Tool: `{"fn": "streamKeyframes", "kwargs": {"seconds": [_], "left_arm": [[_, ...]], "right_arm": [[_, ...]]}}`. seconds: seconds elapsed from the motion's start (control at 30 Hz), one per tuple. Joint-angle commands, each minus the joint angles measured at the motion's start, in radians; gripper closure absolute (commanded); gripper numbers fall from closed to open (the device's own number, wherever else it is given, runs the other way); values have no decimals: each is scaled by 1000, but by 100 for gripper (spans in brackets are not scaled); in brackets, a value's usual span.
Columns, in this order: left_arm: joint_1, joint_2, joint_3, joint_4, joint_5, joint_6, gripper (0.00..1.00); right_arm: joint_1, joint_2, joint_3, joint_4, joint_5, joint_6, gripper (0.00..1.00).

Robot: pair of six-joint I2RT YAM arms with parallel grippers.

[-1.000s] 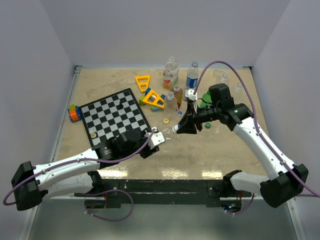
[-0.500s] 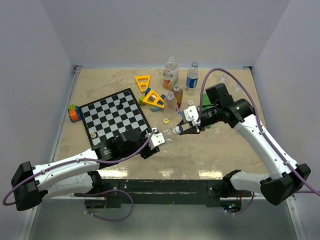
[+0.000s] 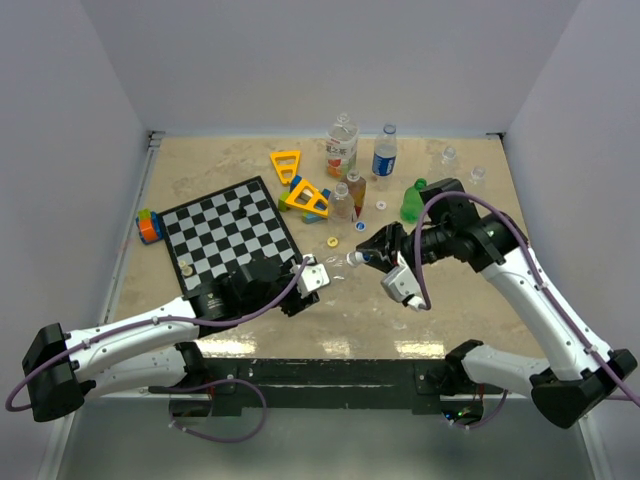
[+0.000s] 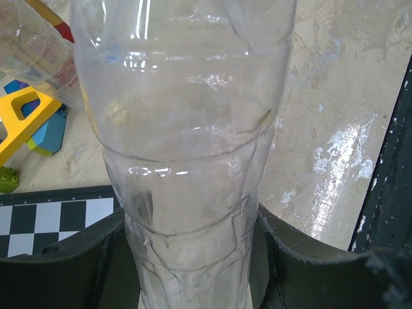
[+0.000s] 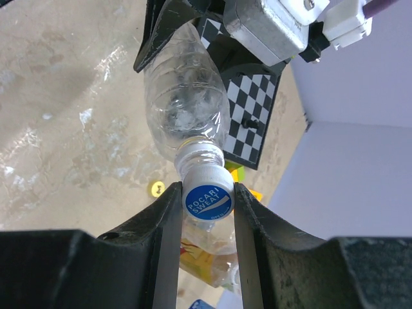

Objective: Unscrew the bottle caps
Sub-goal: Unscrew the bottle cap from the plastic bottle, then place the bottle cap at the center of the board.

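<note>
While the bottle [image 5: 183, 96] juts sideways, the right gripper [image 5: 206, 193] pinches its blue cap [image 5: 208, 203].

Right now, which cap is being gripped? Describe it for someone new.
Just right of the near corner of the checkerboard, a clear bottle is held sideways between the two arms. Its blue cap, printed POCARI SWEAT, is the only one pinched in the right arm's jaws; nearby loose caps lie on the table.
</note>
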Motion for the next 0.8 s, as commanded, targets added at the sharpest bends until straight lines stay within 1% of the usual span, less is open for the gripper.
{"fn": "streamKeyframes", "kwargs": {"seconds": [0.0,0.1,0.13,0.2,0.3,0.33,0.37,0.4,0.43,0.47,0.5,0.57,0.6,0.7,0.77], "left_arm": [[5,-5,33,36,11,-3,100],[5,-8,32,33,4,-3,100],[5,-11,32,35,-24,-3,100],[5,-10,32,35,-35,-3,100],[5,-14,33,33,-40,-3,100],[5,-16,33,33,-42,-3,100],[5,-17,35,33,-40,-4,100],[5,-19,35,32,-39,-3,100],[5,-25,37,30,-39,-3,100],[5,-30,37,30,-40,-3,100],[5,-31,37,30,-40,-1,100],[5,-42,37,27,-42,-1,100],[5,-49,37,29,-39,-1,100],[5,-65,37,29,-40,-1,100],[5,-68,35,29,-43,2,100]], "right_arm": [[4,-55,-18,-1,-4,-70,100],[2,-96,-51,2,-3,-15,100],[-2,-112,-58,2,-4,11,100],[-27,-153,-71,3,-13,63,100],[-91,-216,-72,19,-41,214,100],[-119,-234,-76,46,-37,285,100],[-145,-257,-88,108,-18,406,100],[-165,-280,-111,193,34,543,100],[-174,-302,-148,292,116,700,100],[-185,-310,-180,345,196,785,100],[-194,-307,-224,380,285,825,100],[-228,-266,-297,416,403,879,100],[-264,-226,-323,410,417,873,100],[-451,-106,-349,390,370,826,100],[-568,-42,-363,419,355,800,100]]}}
